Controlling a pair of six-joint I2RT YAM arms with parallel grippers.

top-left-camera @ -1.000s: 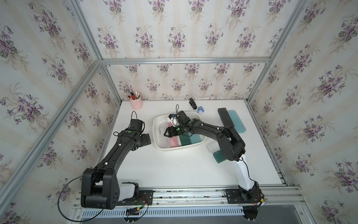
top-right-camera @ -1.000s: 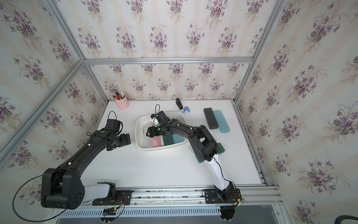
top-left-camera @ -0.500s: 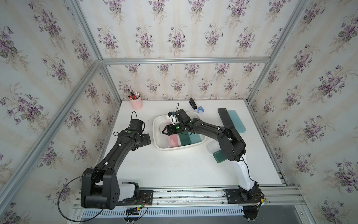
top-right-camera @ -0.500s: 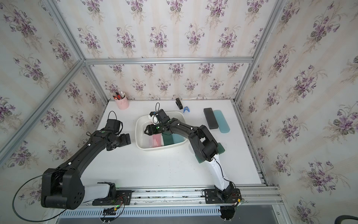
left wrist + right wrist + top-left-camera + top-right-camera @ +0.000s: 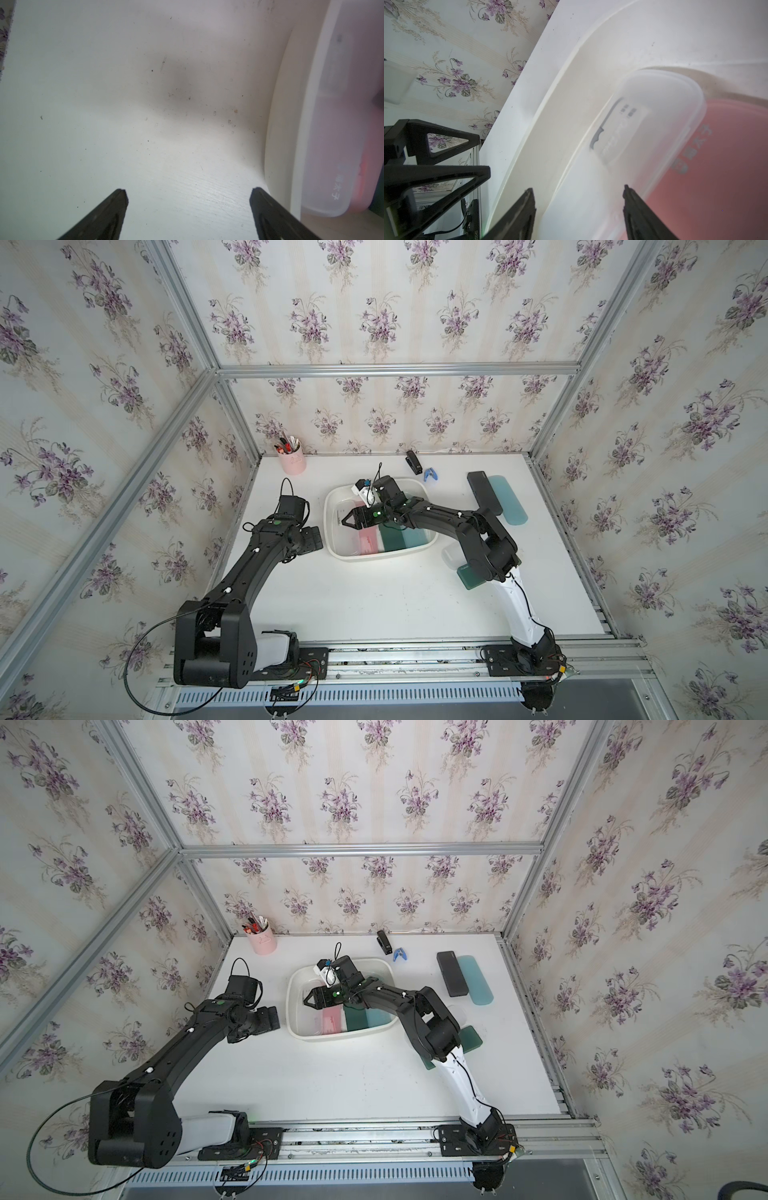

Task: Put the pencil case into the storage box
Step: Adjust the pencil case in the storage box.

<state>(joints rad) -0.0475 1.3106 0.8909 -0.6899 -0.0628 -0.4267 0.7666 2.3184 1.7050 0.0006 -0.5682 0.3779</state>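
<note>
Pencil case is in the storage box (image 5: 374, 556), and only the left hand is empty.
The right hand (image 5: 577, 189) hangs over the box end nearest the left arm, fingers closed on the sides of the frosted pencil case. The case (image 5: 643, 124) lies along the box wall, right beside a pink case (image 5: 726, 176). The left hand (image 5: 188, 191) is spread wide over bare desk (image 5: 124, 104), just outside the box.

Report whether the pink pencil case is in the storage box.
In: the pink pencil case lies inside the storage box, beside a green case.
</note>
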